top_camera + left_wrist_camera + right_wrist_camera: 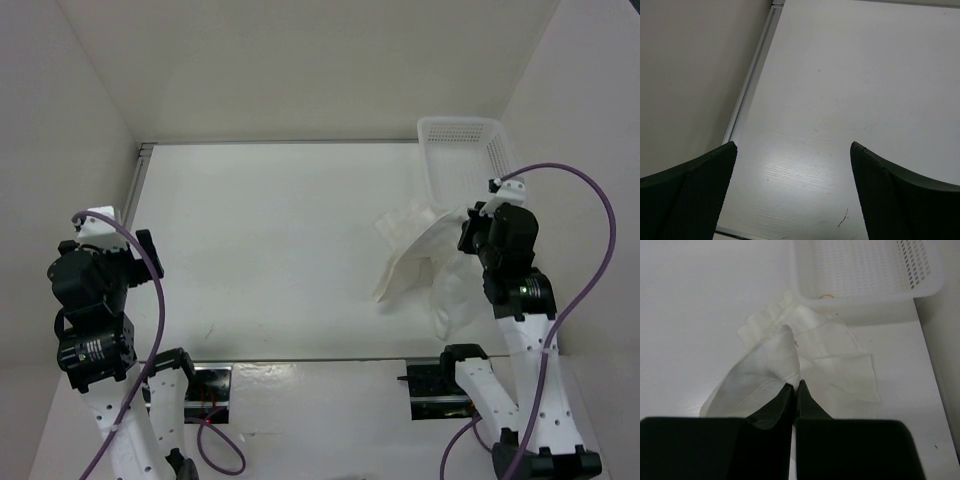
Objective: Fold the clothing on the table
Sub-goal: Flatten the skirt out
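The white clothing (pixel 418 252) lies rumpled at the right side of the table (pixel 280 250), just in front of the basket. My right gripper (pixel 795 385) is shut on a fold of the clothing (pixel 775 357), which rises in a peak from its fingertips while the rest spreads flat on the table. In the top view the right gripper (pixel 470 222) hangs over the clothing's right part. My left gripper (pixel 792 150) is open with only bare table between its fingers (pixel 705 175); it sits at the far left (pixel 135 250), away from the clothing.
A white perforated plastic basket (pixel 462 148) stands at the back right, touching the clothing's far edge; it also shows in the right wrist view (pixel 865 270). A grey rail (pixel 751 85) borders the table's left edge beside the white wall.
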Tool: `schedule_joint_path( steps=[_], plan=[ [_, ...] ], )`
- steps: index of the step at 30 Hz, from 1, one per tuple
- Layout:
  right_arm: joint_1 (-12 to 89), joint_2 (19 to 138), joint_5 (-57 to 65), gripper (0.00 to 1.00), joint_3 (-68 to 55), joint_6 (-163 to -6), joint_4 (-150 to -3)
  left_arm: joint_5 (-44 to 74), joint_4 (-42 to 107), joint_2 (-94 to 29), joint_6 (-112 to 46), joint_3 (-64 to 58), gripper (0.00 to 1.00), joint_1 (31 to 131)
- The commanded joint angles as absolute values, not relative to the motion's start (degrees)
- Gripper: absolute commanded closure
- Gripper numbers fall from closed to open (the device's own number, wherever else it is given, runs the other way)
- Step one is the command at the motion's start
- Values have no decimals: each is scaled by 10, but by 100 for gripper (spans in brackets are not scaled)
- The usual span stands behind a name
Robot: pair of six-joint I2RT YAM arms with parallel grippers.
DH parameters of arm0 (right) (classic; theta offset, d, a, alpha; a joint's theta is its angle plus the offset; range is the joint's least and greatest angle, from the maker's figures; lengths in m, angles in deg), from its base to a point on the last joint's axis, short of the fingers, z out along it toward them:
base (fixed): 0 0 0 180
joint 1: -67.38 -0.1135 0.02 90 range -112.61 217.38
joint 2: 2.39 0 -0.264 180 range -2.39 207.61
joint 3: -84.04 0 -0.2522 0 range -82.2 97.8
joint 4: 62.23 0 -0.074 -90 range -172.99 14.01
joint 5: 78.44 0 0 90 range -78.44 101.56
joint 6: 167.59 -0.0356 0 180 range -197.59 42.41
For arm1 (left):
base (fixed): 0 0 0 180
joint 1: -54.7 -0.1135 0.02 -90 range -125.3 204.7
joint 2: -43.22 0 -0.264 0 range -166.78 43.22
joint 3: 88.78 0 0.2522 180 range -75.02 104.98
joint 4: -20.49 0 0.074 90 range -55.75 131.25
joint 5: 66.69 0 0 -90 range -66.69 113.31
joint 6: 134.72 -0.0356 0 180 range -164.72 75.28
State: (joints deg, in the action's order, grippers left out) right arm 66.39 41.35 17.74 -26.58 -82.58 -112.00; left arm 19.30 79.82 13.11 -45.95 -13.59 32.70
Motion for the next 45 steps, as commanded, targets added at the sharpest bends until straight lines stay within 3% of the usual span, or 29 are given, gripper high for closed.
schedule_joint_path(
  steps=[1, 9, 17, 28, 29, 32, 33, 36, 39, 45],
  plan=[
    [661, 327, 181, 100, -249, -809, -1119, 185, 774, 143, -455, -144, 0, 324],
    [661, 303, 210, 100, -313, -827, -1030, 150, 738, 143, -450, -168, 0, 324],
    [666, 340, -33, 100, -366, -889, -923, 132, 712, 150, -444, -189, 0, 324],
    [666, 455, -198, 100, -311, -961, -828, 132, 706, 181, -444, -194, 0, 324],
    [666, 481, -229, 95, -299, -968, -822, 132, 706, 181, -444, -194, 0, 324],
    [660, 505, -271, 18, -257, -975, -821, 137, 706, 181, -438, -194, 0, 324],
    [660, 513, -295, 2, -233, -958, -834, 137, 706, 186, -438, -194, 0, 324],
    [660, 530, -290, 2, -180, -899, -906, 143, 706, 186, -438, -194, 0, 324],
    [660, 529, -128, 2, -103, -857, -928, 143, 706, 198, -438, -194, 0, 324],
    [660, 474, 91, 2, -78, -810, -940, 148, 706, 210, -438, -194, 0, 324]
  ],
)
